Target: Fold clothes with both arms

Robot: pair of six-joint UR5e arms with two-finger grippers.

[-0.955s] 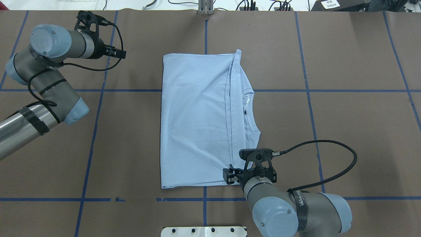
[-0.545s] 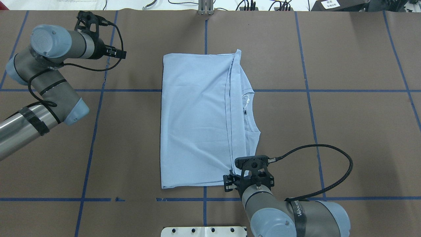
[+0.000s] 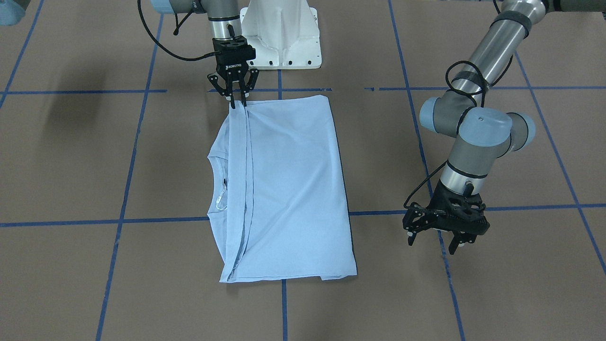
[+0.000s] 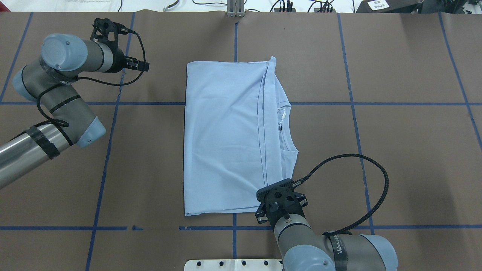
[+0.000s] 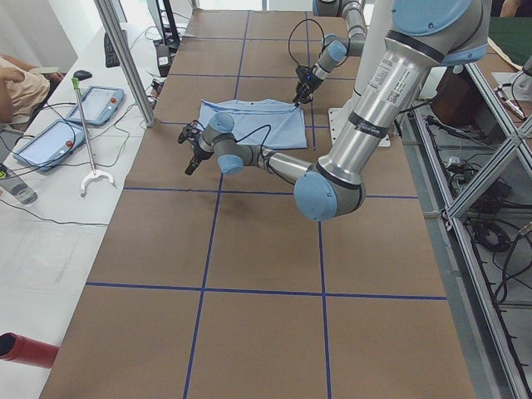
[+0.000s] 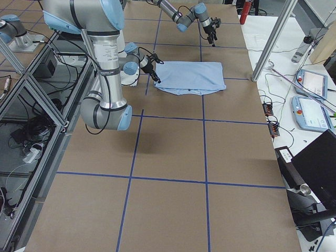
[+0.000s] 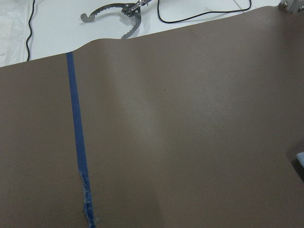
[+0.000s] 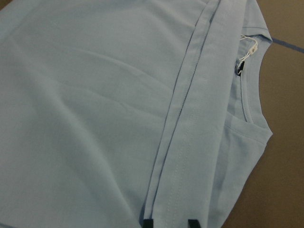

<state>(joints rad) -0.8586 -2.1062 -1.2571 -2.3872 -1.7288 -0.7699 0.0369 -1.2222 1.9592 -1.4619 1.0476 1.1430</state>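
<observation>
The light blue T-shirt (image 4: 226, 143) lay folded flat in the middle of the bench (image 4: 395, 75). My right end effector (image 3: 239, 100) stood at the hem corner nearest my base, its fingertips (image 8: 148, 223) narrowly apart and straddling the hem. My left end effector (image 3: 433, 242) hung spread over the bench, well apart from the T-shirt.

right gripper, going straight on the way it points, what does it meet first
Probably the folded light blue T-shirt: its hemmed corner lies right between the right gripper's tips, brown table cover beneath. The remaining gap is unclear.
</observation>
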